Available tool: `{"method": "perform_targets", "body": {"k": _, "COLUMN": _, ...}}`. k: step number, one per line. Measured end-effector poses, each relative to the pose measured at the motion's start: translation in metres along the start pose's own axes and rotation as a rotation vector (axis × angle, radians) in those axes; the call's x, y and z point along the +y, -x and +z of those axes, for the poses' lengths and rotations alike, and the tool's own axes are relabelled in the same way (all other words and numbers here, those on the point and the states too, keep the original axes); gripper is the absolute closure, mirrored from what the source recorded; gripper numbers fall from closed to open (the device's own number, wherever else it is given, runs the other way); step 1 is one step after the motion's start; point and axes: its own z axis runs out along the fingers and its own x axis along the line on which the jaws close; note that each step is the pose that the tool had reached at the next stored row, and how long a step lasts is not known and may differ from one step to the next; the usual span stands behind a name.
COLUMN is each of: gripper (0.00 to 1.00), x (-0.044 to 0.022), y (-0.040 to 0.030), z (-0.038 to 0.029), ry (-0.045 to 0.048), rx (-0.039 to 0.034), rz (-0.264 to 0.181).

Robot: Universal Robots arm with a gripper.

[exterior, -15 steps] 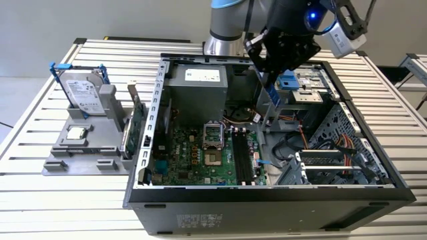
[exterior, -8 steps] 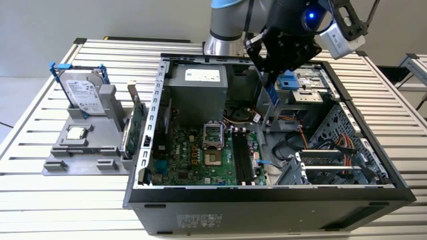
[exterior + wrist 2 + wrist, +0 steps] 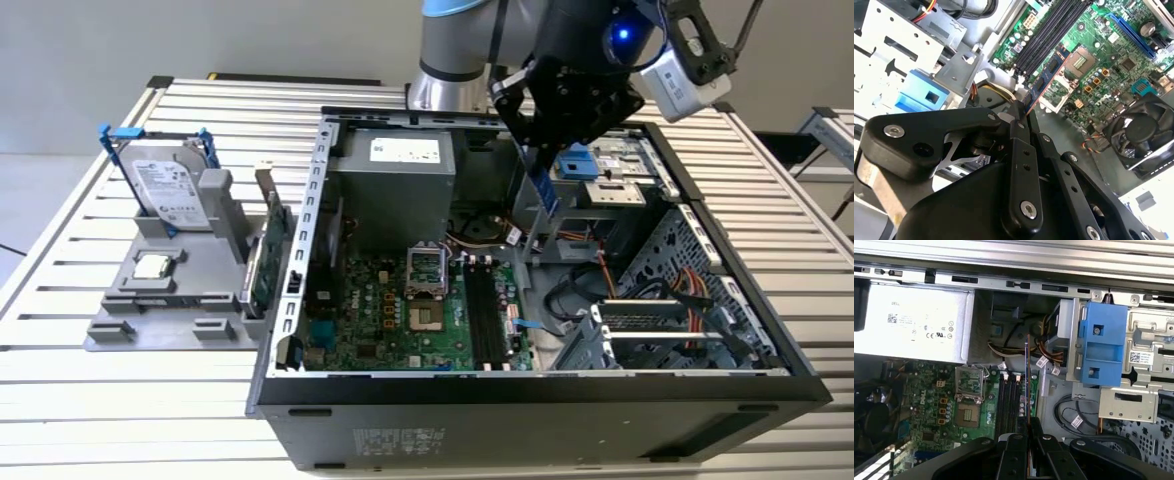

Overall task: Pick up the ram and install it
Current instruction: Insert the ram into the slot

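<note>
Finding: your end effector (image 3: pixel 537 148) is closed tight on the ram (image 3: pixel 543 195), gripping it by one short end. No gap shows between the fingers (image 3: pixel 1019 150) and the stick.

Position: the ram hangs straight out from the fingertips, inside the open case (image 3: pixel 534 400) and above the board (image 3: pixel 929 405). Its free end appears clear of everything, touching nothing.

Axis: the ram's long axis points away from the end effector, down at the board. The slots (image 3: pixel 1009 400) run flat along the board. In both wrist views the ram lies roughly in line with the slots' run, so its flat face seems to match them, but it stands on end rather than along them.

Offset: the slots lie beyond the ram's free end. In the first wrist view the ram sits just off the slots on the side away from the socket (image 3: pixel 968 390). In the second wrist view it sits on the socket side. You cannot fix the sideways offset from these.

Clearances: the power supply (image 3: pixel 919 325) and the blue bracket (image 3: pixel 1101 342) flank the end effector at a distance, with loose cables (image 3: pixel 1046 347) between them, near the ram. The room above the slots looks open.
</note>
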Motion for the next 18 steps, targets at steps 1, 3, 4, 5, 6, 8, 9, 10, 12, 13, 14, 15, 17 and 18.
{"method": "perform_targets", "body": {"k": 1, "gripper": 1.0, "x": -0.0009, "y": 0.0007, "z": 0.0005, "ry": 0.0001, "rx": 0.0005, "rz": 0.0}}
{"method": "perform_targets", "body": {"k": 3, "gripper": 1.0, "x": -0.0028, "y": 0.0022, "z": 0.0015, "ry": 0.0002, "rx": 0.0014, "rz": 0.0}}
{"method": "perform_targets", "body": {"k": 4, "gripper": 1.0, "x": -0.0036, "y": 0.0029, "z": 0.002, "ry": 0.0002, "rx": 0.0018, "rz": 0.0}}
{"method": "perform_targets", "body": {"k": 5, "gripper": 1.0, "x": -0.0044, "y": 0.0036, "z": 0.0026, "ry": 0.0003, "rx": 0.0021, "rz": 0.0}}
{"method": "perform_targets", "body": {"k": 6, "gripper": 1.0, "x": -0.0052, "y": 0.0041, "z": 0.0032, "ry": 0.0004, "rx": 0.0023, "rz": 0.0}}
{"method": "perform_targets", "body": {"k": 8, "gripper": 1.0, "x": -0.0066, "y": 0.0048, "z": 0.0044, "ry": 0.0003, "rx": 0.0024, "rz": 0.0}}
{"method": "perform_targets", "body": {"k": 9, "gripper": 1.0, "x": -0.0071, "y": 0.005, "z": 0.0049, "ry": 0.0001, "rx": 0.0025, "rz": 0.0}}
{"method": "perform_targets", "body": {"k": 10, "gripper": 1.0, "x": -0.0076, "y": 0.005, "z": 0.0056, "ry": 0.0002, "rx": 0.0024, "rz": 0.0}}
{"method": "perform_targets", "body": {"k": 12, "gripper": 1.0, "x": -0.0084, "y": 0.005, "z": 0.007, "ry": 0.0002, "rx": 0.0024, "rz": 0.0}}
{"method": "perform_targets", "body": {"k": 13, "gripper": 1.0, "x": -0.0087, "y": 0.005, "z": 0.0077, "ry": 0.0002, "rx": 0.0024, "rz": 0.0}}
{"method": "perform_targets", "body": {"k": 14, "gripper": 1.0, "x": -0.009, "y": 0.005, "z": 0.0085, "ry": 0.0002, "rx": 0.0024, "rz": 0.0}}
{"method": "perform_targets", "body": {"k": 15, "gripper": 1.0, "x": -0.0092, "y": 0.005, "z": 0.0095, "ry": 0.0002, "rx": 0.0024, "rz": 0.0}}
{"method": "perform_targets", "body": {"k": 17, "gripper": 1.0, "x": -0.0096, "y": 0.005, "z": 0.0116, "ry": 0.0003, "rx": 0.0024, "rz": 0.0}}
{"method": "perform_targets", "body": {"k": 18, "gripper": 1.0, "x": -0.0098, "y": 0.005, "z": 0.0126, "ry": 0.0002, "rx": 0.0024, "rz": 0.0}}
